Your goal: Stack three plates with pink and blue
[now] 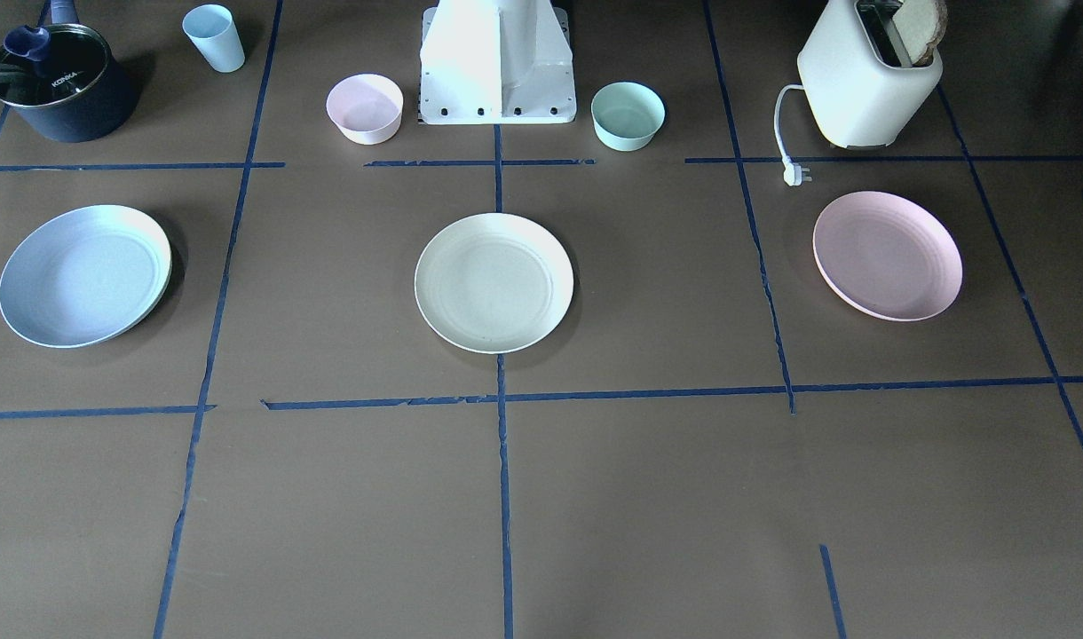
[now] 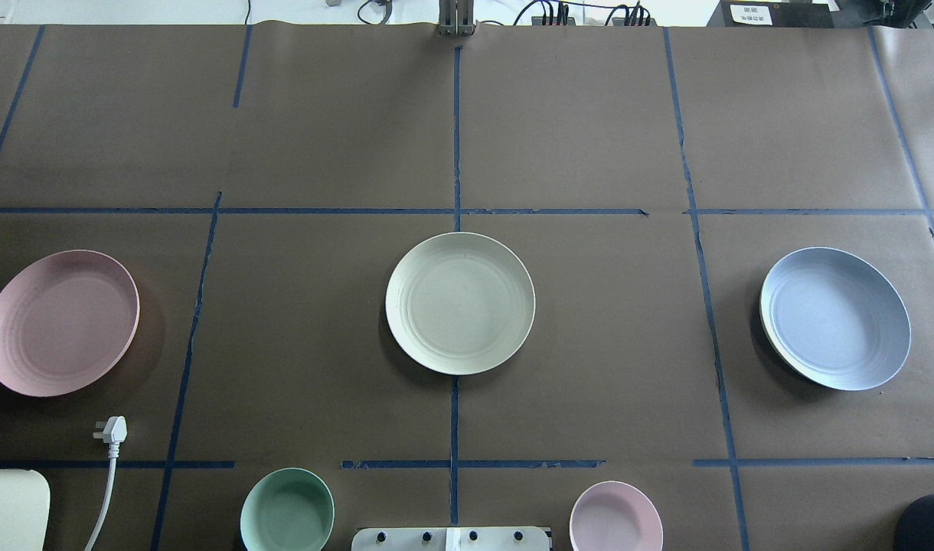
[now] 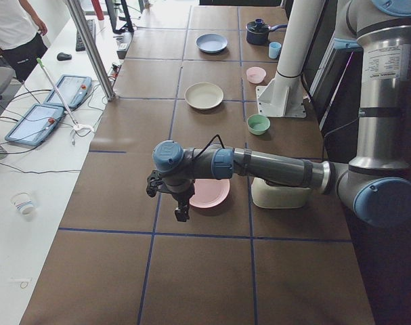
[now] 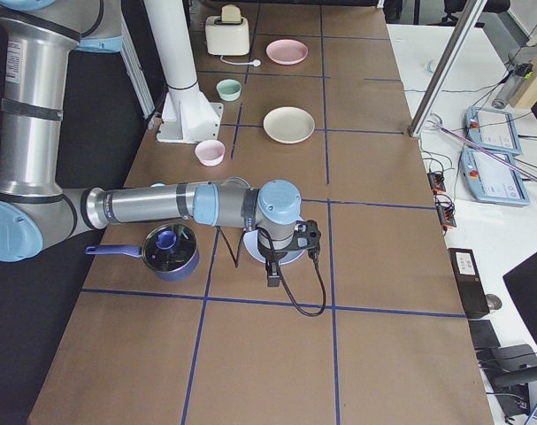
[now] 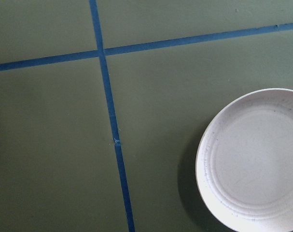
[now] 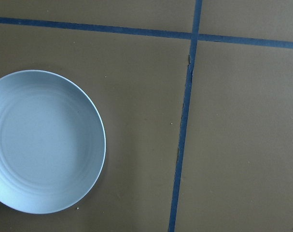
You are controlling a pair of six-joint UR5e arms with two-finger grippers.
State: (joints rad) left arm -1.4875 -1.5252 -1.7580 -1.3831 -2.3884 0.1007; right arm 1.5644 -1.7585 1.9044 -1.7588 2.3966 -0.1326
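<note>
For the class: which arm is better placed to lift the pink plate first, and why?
Left. Its end effector hangs beside the pink plate; the right arm is by the blue plate, at the table's other end.

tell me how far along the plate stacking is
Done: nothing; the pink plate, cream plate and blue plate lie apart on the table. In hand: the left hand hangs by the pink plate, the right hand by the blue one, neither holding a plate. Left: every stacking move.
</note>
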